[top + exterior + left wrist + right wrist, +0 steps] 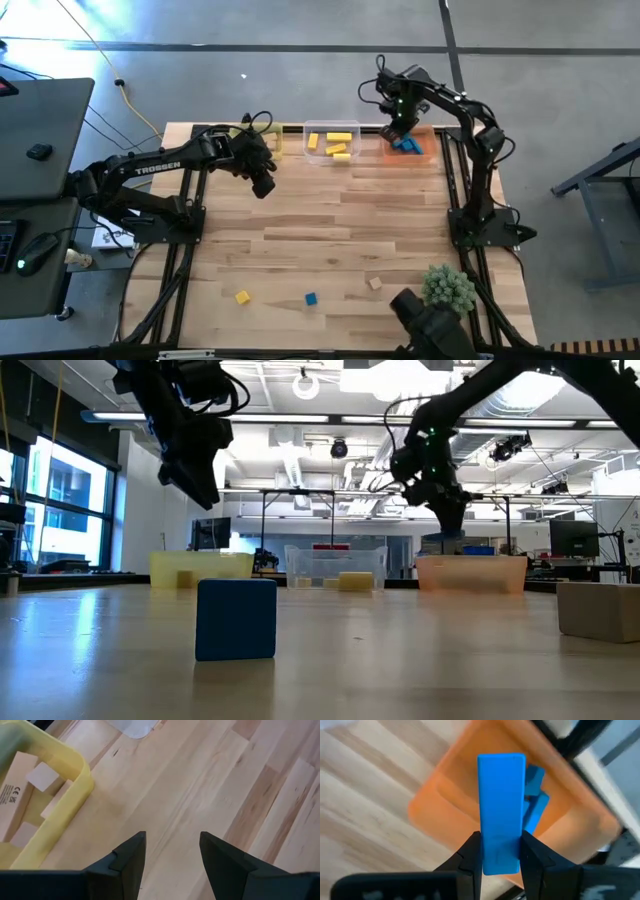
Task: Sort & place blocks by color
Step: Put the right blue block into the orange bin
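Observation:
My right gripper (396,128) hangs over the orange tub (451,800) at the table's far right, shut on a blue bar (501,805). More blue blocks (536,790) lie in that tub. My left gripper (172,842) hovers open over bare wood beside the yellow tub (80,790), which holds tan blocks (42,776). The clear tub (318,156) between them holds yellow blocks (333,142). Near the front edge a yellow block (242,297), a blue cube (236,618) and a tan block (375,284) rest flat on the table. My right gripper pinches the blue bar between its two fingers, on the bar's two long narrow sides (485,851) near one end. The fingers point down from above and lie along the bar. The bar's free end reaches past the fingertips toward the orange tub, lifted clear of it.
A green spiky ball (448,287) sits near the front right corner, by a dark camera mount (430,325). The three tubs stand in a row along the far edge. The wide middle of the table (330,235) is bare wood.

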Controlling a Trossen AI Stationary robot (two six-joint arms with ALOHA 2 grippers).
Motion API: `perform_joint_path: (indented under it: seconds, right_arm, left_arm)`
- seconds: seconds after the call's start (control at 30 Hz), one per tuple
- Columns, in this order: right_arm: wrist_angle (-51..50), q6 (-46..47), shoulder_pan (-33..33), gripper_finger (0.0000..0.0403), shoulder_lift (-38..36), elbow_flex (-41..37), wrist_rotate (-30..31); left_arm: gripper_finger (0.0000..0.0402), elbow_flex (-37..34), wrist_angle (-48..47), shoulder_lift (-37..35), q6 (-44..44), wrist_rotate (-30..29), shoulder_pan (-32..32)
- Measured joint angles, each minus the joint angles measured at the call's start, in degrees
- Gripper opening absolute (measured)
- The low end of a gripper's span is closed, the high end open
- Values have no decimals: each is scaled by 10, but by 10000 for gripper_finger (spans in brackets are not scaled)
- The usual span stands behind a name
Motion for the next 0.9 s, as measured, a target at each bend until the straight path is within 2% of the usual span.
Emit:
perform_joint_path:
  seconds: [0.53,0.9]
  right_arm:
    - [-15,-44,-25,70,66,0,1]
    - [-11,-85,-24,158,70,0,58]
  left_arm:
    - [175,0,-1,0,-44,6,0]
    - [175,0,-10,0,-117,7,0]
